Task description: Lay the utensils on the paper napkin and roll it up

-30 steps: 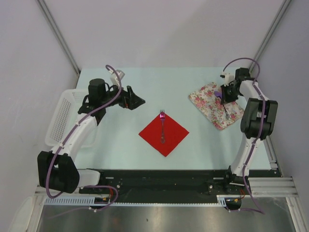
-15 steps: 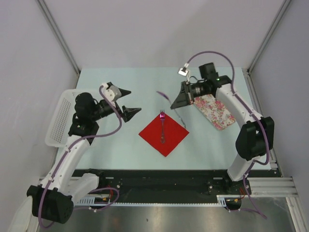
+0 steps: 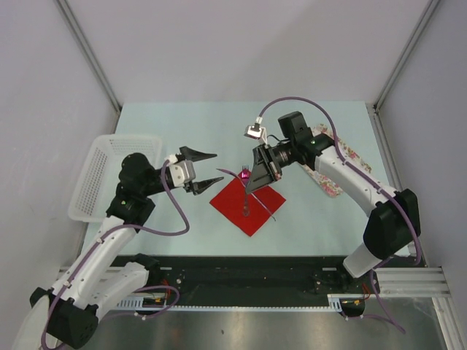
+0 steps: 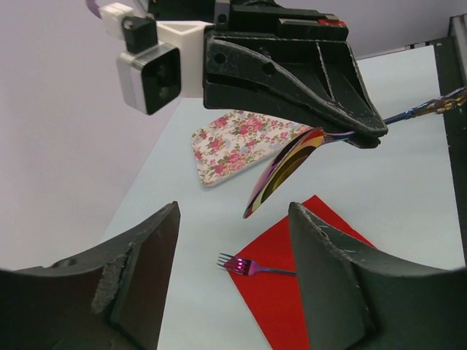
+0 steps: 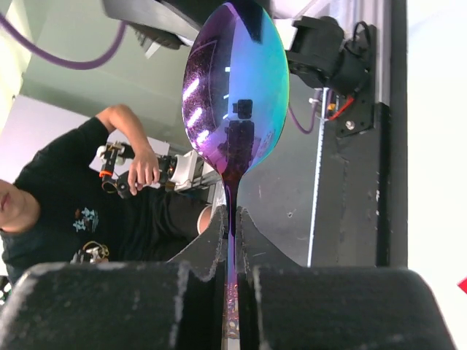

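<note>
Iridescent spoon [image 5: 235, 87], stiff and likely slippery, pinched at its neck by right gripper [image 5: 232, 219]; left gripper [image 4: 233, 215] gapes empty.

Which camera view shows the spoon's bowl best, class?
The right wrist view: the spoon fills the frame, bowl facing the camera, handle pinched by the right gripper. The left wrist view shows it obliquely; the top external view shows only a thin sliver.

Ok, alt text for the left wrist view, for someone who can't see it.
The right gripper holds a shiny spoon above the red napkin, where a pink fork lies, tines past the edge. The open left gripper frames the foreground; a floral cloth lies behind.
</note>
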Available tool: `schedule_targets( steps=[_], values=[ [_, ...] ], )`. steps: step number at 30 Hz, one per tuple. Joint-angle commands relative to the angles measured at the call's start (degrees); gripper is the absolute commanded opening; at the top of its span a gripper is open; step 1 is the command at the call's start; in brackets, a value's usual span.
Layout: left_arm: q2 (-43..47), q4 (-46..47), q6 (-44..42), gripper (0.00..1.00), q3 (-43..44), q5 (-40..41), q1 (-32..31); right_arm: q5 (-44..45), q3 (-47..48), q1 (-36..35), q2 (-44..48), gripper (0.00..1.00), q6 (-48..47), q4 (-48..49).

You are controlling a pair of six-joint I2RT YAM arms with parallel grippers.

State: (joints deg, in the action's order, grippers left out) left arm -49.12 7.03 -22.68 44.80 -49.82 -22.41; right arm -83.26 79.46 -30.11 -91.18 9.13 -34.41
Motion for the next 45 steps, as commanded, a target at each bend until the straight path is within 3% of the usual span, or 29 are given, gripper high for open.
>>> schedule_targets(
  steps=[1, 12, 15, 19, 21, 24, 25, 27, 28, 30, 31, 33, 34, 37, 39, 43, 44, 45],
  values=[
    [-0.09, -1.13, -2.46, 0.65, 0.99, -3.43, -1.4, -11.48, -0.71, -1.35, 3.28, 0.0, 5.63, 7.08],
    [1.22, -3.69, -2.81, 0.46, 1.7, -5.98, -3.86, -11.48, -1.76, -3.37, 3.29, 0.0, 10.38, 11.74],
    [1.31, -4.56, -3.6, 0.31, 1.79, -6.78, -3.87, -11.48, -2.03, -3.38, 3.02, 0.0, 10.65, 12.35],
    [1.49, -5.79, -3.43, 0.0, 2.14, -7.74, -3.87, -11.48, -3.69, -3.64, 3.11, 0.0, 13.01, 16.29],
    [1.84, -6.15, -3.16, 0.0, 2.22, -8.18, -3.87, -11.57, -4.31, -3.64, 3.2, 0.0, 16.09, 18.49],
    [1.66, -9.65, -3.25, 0.0, 2.92, -8.1, -3.87, -11.39, -5.45, -2.51, 2.76, 0.32, 23.27, 25.25],
    [1.58, -12.8, -3.69, 0.0, 3.19, -7.84, -3.87, -11.13, -5.81, -0.67, 2.76, 0.56, 24.87, 29.62],
    [0.53, -18.24, -3.08, 0.0, 4.59, -6.96, -3.87, -9.73, -7.3, 2.14, 3.46, 0.74, 34.13, 37.7],
    [-0.18, -20.54, -1.6, 0.0, 5.38, -5.91, -3.87, -8.94, -8.26, 3.81, 3.64, 0.84, 39.34, 51.5],
    [-3.59, -26.85, 2.95, 0.0, 8.8, -5.11, -3.86, -6.75, -10.55, 9.79, 2.68, 0.87, 58.34, 68.52],
    [-5.44, -28.63, 5.77, 0.0, 10.21, -2.32, -3.86, -5.95, -10.47, 12.07, 1.54, 0.87, 64.12, 81.57],
    [-12.52, -37.2, 11.22, 0.0, 15.91, -0.72, -3.86, -3.94, -8.89, 17.96, -1.88, 0.84, 73.27, 92.45],
    [-15.45, -41.18, 11.86, 0.0, 18.2, 0.16, -3.86, -3.49, -8.1, 19.55, -3.03, 0.83, 84.11, 104.17],
    [-28.02, -55.69, 12.66, 0.0, 27.26, 0.69, -3.69, -4.71, -3.88, 22.98, -7.6, 0.82, 100.67, 122.32],
    [-32.07, -59.48, 13.0, 0.0, 28.77, -4.04, -2.64, -5.07, -4.83, 24.74, -7.97, 0.84, 101.18, 122.48],
    [-31.66, -52.39, 18.1, 0.0, 24.29, -3.8, -1.76, -2.27, -10.18, 27.11, -8.06, 0.88, 106.53, 118.47],
    [-30.95, -49.51, 19.15, 0.0, 22.81, -2.83, -1.76, 0.36, -12.03, 27.64, -6.57, 0.89, 96.36, 110.61],
    [-30.42, -48.52, 21.16, 0.0, 22.18, -2.21, -1.76, 1.78, -13.35, 28.69, -4.21, 0.92, 87.38, 87.99]
  ],
)
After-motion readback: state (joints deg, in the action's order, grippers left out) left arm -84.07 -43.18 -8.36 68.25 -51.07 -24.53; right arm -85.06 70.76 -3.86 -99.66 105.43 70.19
